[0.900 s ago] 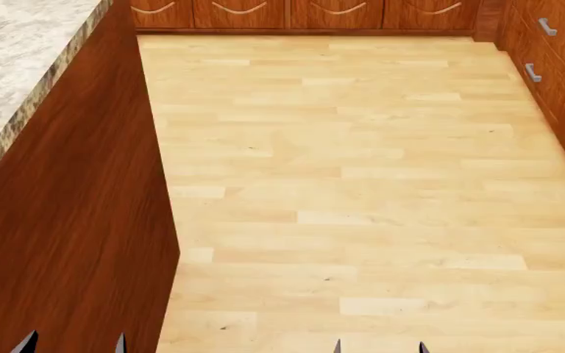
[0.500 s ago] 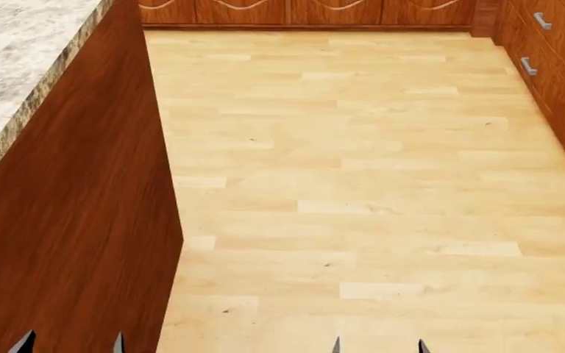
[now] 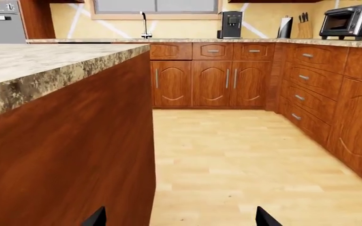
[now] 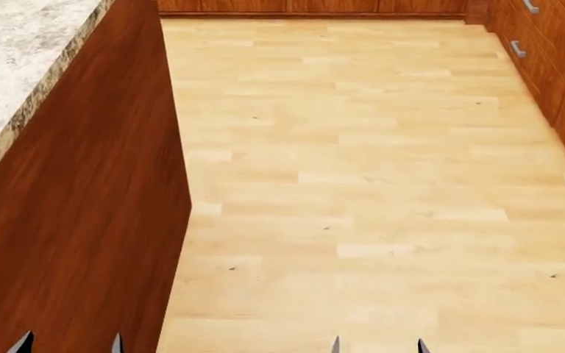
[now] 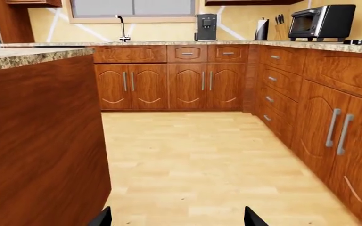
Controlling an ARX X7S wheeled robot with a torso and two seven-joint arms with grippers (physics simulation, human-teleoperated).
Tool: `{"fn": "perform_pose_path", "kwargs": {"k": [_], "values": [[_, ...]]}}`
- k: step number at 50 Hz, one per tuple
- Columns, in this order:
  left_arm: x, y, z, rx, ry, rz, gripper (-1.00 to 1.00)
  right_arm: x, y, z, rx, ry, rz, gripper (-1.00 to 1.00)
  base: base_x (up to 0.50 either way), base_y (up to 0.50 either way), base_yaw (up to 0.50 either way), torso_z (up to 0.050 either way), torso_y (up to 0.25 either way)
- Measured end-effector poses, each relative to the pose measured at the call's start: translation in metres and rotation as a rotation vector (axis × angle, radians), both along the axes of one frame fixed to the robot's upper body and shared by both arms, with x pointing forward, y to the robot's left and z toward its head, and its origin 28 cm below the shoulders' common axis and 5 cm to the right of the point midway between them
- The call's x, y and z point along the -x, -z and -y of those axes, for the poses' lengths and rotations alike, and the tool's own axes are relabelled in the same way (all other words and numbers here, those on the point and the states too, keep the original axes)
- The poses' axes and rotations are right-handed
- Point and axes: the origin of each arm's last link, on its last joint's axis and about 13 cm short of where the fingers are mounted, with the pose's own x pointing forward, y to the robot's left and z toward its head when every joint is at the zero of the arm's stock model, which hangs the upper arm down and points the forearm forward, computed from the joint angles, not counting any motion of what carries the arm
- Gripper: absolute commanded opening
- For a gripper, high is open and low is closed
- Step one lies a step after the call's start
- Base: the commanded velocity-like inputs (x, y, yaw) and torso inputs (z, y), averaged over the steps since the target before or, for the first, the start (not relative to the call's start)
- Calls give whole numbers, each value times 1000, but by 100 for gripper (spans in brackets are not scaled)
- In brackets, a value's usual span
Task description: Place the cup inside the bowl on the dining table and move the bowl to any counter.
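Cup and bowl: neither shows in any view, nor does the dining table, so their place cannot be told from here.
Step in hand: judged as travel, the base rolling through the kitchen aisle in search of the table that carries the cup and bowl; no grasp has begun.
Left gripper [image 4: 67, 343]: only two dark fingertips show at the near edge of the head view, apart with nothing between them, so the jaws stand open and empty.
Right gripper [image 4: 378, 345]: likewise two tips set apart over bare floor, jaws open and empty.
Island [image 4: 12, 81]: at the left, a speckled granite top over a dark wood side panel, close beside the left gripper; nothing is seen on the part of its top that shows.
Floor [image 4: 361, 184]: pale wood planks ahead, between the island and the cabinets.
Cabinets [image 5: 187, 80]: wood doors and drawers along the far wall and down the right side.
Counter [image 5: 168, 44]: granite worktop at the far wall under a yellow backsplash, carrying a faucet [image 5: 122, 26], a coffee machine [image 5: 205, 27] and, at the right, a toaster oven [image 5: 322, 20].
Next move calls for: judged, turning or driving until the dining table comes into view, then squaring up near it with both arms free to reach the cup.
Note: the far counter looks a fair place to set the bowl later.
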Motion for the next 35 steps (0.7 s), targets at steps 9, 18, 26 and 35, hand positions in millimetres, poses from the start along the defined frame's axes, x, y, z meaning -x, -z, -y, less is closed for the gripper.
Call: {"fn": "perform_pose_path", "kwargs": {"k": [9,18,26,35], "values": [[0,0,-1,7,-3,-3,100,0,0,0,-3,0,1,100,-500,0,0,0,0],[1,0,-1,11,-5,-5,100,0,0,0,-5,0,1,100,-500,0,0,0,0],[1,0,-1,14,-5,-5,100,0,0,0,-5,0,0,100,-500,0,0,0,0],[1,1,-1,15,-5,-6,100,0,0,0,-5,1,-1,100,-500,0,0,0,0]]}}
